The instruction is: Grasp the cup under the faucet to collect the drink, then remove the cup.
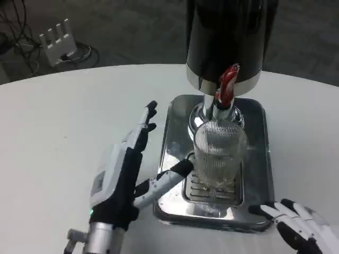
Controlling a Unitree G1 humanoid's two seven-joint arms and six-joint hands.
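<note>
A clear ribbed cup (219, 153) stands upright on the grate of a steel drip tray (175, 137), right below the faucet with its red lever (226, 86) on a black drink dispenser (228, 37). My left hand (124, 174) lies open just left of the tray, fingers spread and pointing away from me; its thumb reaches toward the cup's base without gripping it. My right hand (304, 227) rests at the lower right, by the tray's near right corner, fingers spread flat and holding nothing.
The white round table (63, 132) stretches to the left. Beyond its far edge, on the dark floor, sit a white router and cables.
</note>
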